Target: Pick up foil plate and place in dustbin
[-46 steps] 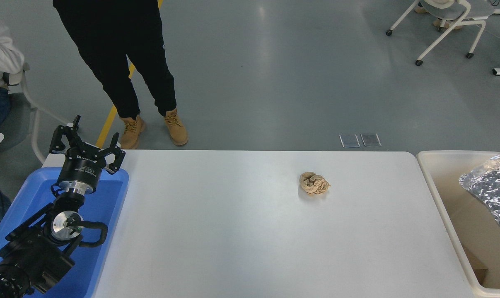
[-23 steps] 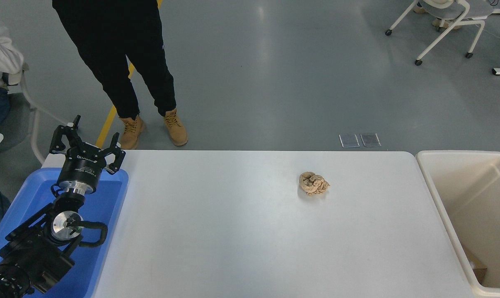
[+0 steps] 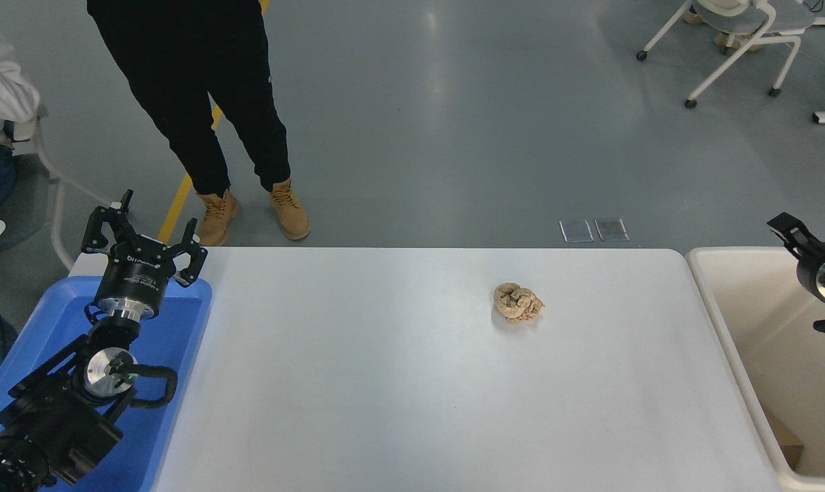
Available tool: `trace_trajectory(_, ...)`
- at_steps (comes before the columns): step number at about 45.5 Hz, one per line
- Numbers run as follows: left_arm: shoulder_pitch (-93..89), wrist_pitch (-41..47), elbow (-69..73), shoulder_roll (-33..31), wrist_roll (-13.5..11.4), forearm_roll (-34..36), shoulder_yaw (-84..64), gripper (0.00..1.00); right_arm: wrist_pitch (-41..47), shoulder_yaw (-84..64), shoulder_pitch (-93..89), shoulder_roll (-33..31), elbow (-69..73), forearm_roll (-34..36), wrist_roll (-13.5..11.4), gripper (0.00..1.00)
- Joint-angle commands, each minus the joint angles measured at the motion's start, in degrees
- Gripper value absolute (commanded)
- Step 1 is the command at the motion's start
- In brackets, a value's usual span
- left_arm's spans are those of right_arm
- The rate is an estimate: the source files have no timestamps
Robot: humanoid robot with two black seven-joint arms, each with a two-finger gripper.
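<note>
Change since earlier: right tool (image 3: 817,272) is now showing at the right edge of the frame above the dustbin (image 3: 709,295); half a second ago that edge was showing only the bin, and a second ago the crinkled foil plate was showing there over the bin.
Foil plate: it is not showing anywhere in the frame now; whether it is lying deep in the bin cannot be told.
Right tool: only a black finger and part of a round wrist are showing, cut by the frame edge; whether it is spread or pressed together cannot be told.
Dustbin: cream, deep-walled, sitting just beside the right end of the tabletop (image 3: 398,403); a small brownish piece is lying at its bottom near the lower right corner of the frame.
Left tool (image 3: 144,234): it is sitting parked at the lower left, fingers spread, pinching nothing, hanging over the far end of the blue tray.
Blue tray (image 3: 180,321): it is lying at the left edge of the tabletop, with the left arm lying over most of it.
Paper ball (image 3: 518,303): crumpled, brown, lying alone right of centre on the tabletop, well apart from both containers.
Person (image 3: 200,89): standing beyond the far edge at the upper left, in black trousers and tan boots.
</note>
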Motion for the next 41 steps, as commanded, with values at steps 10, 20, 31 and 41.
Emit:
trace_trajectory(10,0.00,0.26,0.07,0.00,0.03,0.01,0.09,0.99,21.13,-5.76,16.24,14.79,4.10,-6.21,-0.10,1.00)
trace_trajectory(20,0.00,0.26,0.07,0.00,0.03,0.01,0.09,0.99,26.32,-6.37,25.81,13.21,20.26,-10.70,-0.19,1.00)
trace_trajectory(31,0.00,0.26,0.07,0.00,0.03,0.01,0.09,0.99,27.81,-9.45,34.87,9.87,35.56,-11.93,-0.45,1.00)
trace_trajectory(41,0.00,0.26,0.07,0.00,0.03,0.01,0.09,0.99,28.78,-13.49,46.73,7.67,49.36,-13.69,-1.59,1.00)
